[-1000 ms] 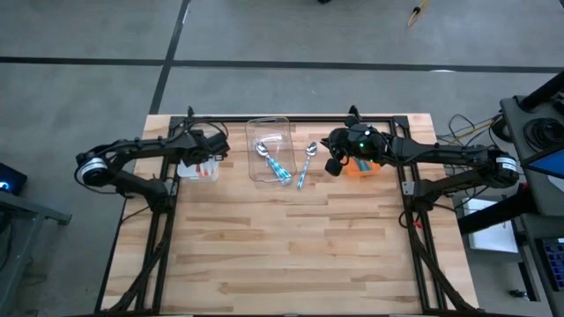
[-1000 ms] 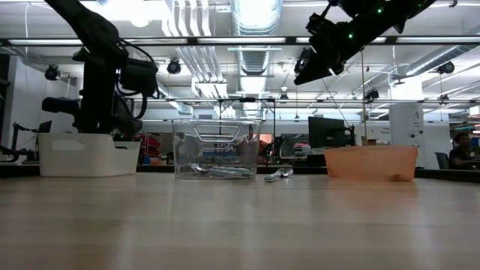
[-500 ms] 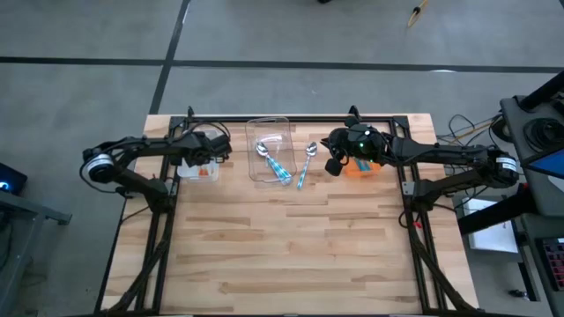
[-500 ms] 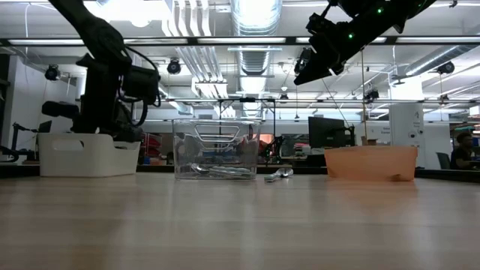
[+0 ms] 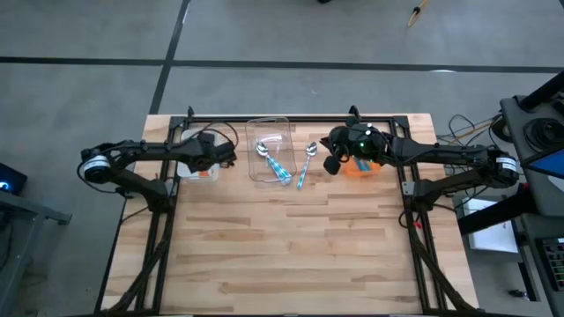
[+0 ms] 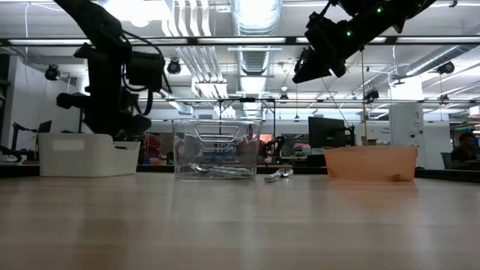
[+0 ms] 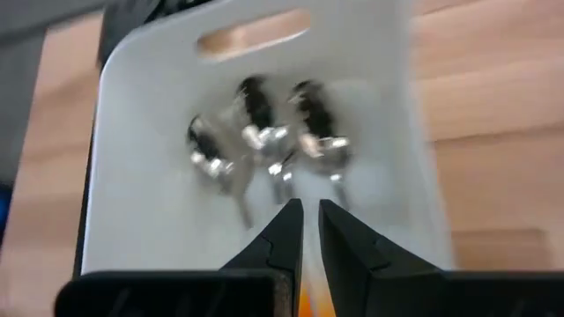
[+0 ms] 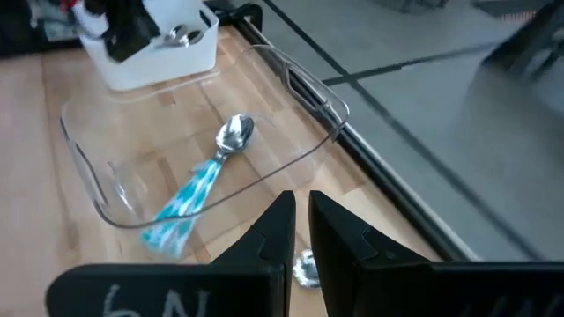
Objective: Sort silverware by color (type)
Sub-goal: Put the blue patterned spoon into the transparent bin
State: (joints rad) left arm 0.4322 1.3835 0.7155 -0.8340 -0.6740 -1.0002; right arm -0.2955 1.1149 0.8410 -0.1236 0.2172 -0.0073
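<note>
Three bins stand in a row across the upper middle of the high view: white bin point(image 5: 199, 169) at left, clear bin point(image 5: 269, 150) in the centre, orange bin point(image 5: 363, 167) at right, the last mostly hidden under the right arm.

Silverware count: three spoons point(image 7: 264, 141) with dark bowls lie in the white bin, seen in the left wrist view. In the clear bin, teal-handled spoons point(image 8: 204, 183); one bowl shows plainly, the handles overlap, so the exact number cannot be told. One light blue-handled spoon point(image 5: 306, 165) lies on the table point(image 5: 291, 255) just right of the clear bin, between it and the orange bin.

Left gripper point(image 7: 304, 211) is above the white bin's middle, fingers nearly together with a thin gap, nothing between them. Right gripper point(image 8: 300, 204) is raised beside the orange bin, facing the clear bin; fingers close together, nothing held.
</note>
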